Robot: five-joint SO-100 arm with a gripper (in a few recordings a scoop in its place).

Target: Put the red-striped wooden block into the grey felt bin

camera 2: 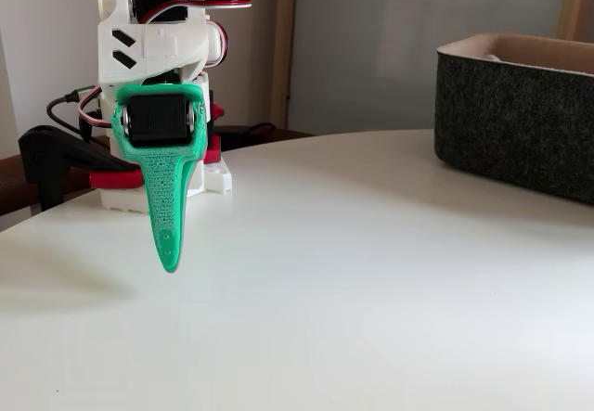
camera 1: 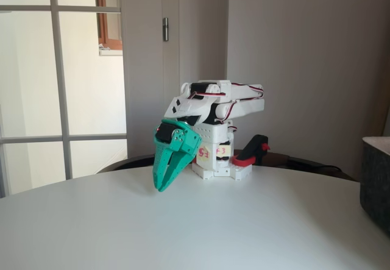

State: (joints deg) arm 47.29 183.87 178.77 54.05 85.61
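Fixed views: gripper [camera 1: 162, 186] hanging folded above table [camera 1: 183, 221], fingers seemingly together, gripping nothing; block unlocated, so searching first, approaching slowly, carrying to grey felt bin [camera 2: 520, 123].

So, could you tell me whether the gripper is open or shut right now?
Shut, and empty: in a fixed view the green gripper has its two fingers meeting at the tips, with nothing between them, hanging above the white table.
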